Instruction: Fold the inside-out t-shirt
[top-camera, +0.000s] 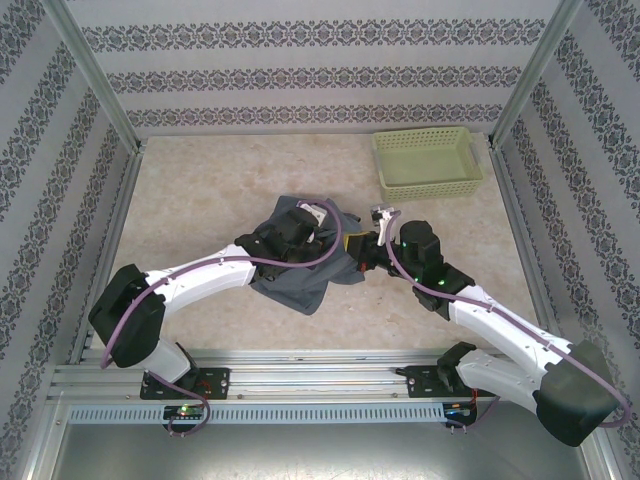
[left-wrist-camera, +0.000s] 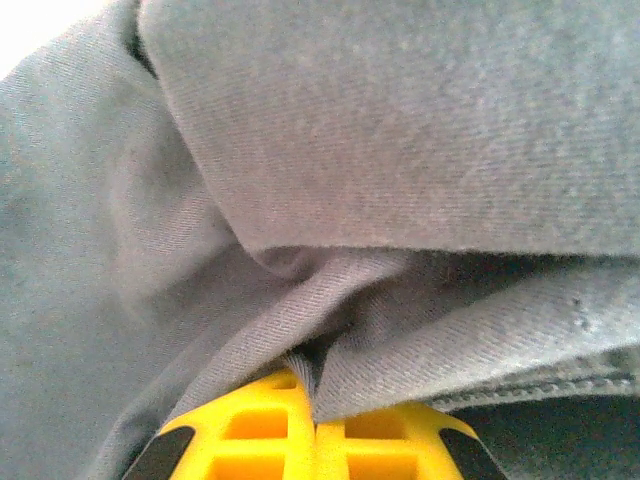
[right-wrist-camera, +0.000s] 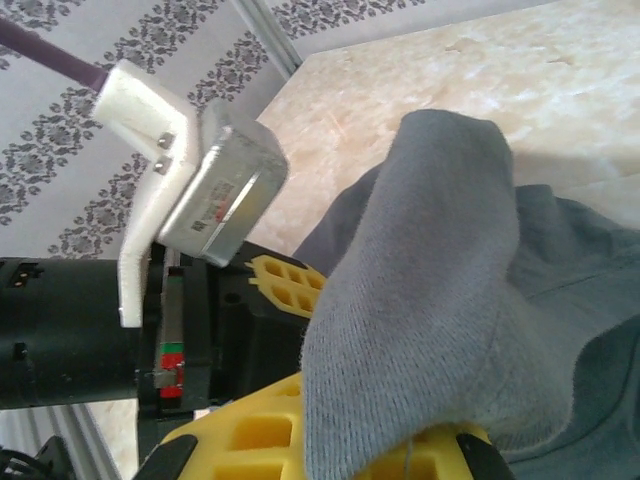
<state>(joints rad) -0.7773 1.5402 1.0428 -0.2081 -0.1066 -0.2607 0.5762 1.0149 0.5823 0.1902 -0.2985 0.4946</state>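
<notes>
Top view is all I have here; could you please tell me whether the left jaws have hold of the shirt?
Observer: Yes, in the left wrist view the left jaws are shut on a pinched fold of the shirt.
Operator: Thank you. And the right jaws?
Observer: The right wrist view shows them shut on a thick bunch of cloth that rises over them.
Operator: Is any hem near either grip?
Observer: A stitched hem runs just right of the left jaws' pinch.
</notes>
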